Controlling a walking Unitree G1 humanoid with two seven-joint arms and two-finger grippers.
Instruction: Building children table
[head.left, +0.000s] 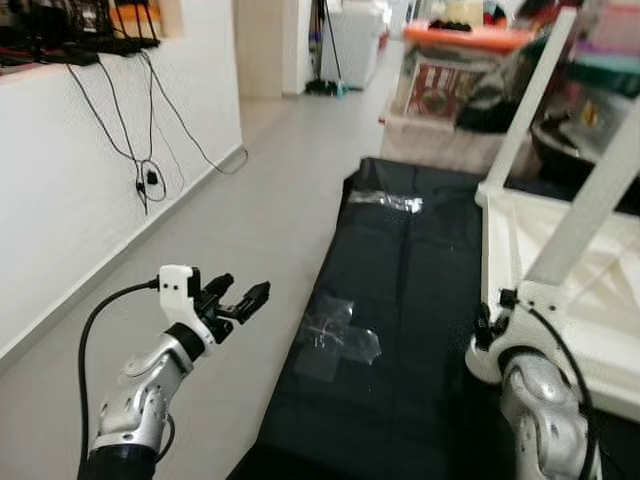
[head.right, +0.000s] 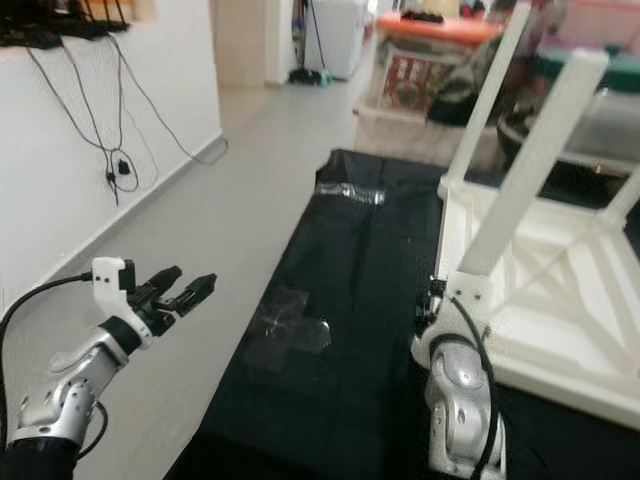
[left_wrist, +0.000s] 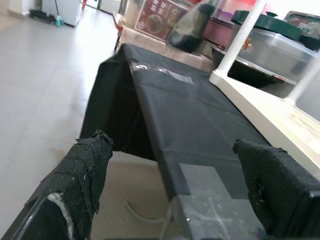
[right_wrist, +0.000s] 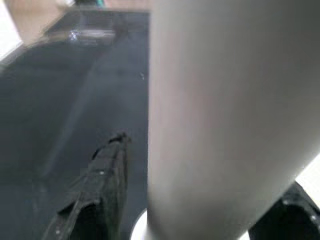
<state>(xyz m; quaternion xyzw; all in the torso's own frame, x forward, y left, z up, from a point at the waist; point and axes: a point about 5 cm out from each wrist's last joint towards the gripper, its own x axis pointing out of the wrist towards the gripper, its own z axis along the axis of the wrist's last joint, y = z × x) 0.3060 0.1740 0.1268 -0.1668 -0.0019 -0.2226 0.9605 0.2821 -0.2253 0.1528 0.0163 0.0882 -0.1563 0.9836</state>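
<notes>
A white children's table (head.left: 545, 255) lies upside down on a black sheet (head.left: 410, 290), its legs pointing up. My right gripper (head.left: 503, 308) sits at the base of the nearest leg (head.left: 590, 200). In the right wrist view that leg (right_wrist: 220, 115) stands between the two black fingers (right_wrist: 100, 190), which are still open around it. A second leg (head.left: 527, 105) rises farther back. My left gripper (head.left: 240, 298) hovers open and empty over the grey floor, left of the sheet. Its padded fingers (left_wrist: 85, 170) point along the sheet's edge.
Clear tape patches (head.left: 338, 335) hold the sheet down. A white wall with hanging cables (head.left: 145, 160) runs along the left. Boxes and an orange-lidded bin (head.left: 455, 60) stand behind the sheet, with pots and lids (left_wrist: 280, 45) beside the table. Open grey floor (head.left: 260, 200) lies between wall and sheet.
</notes>
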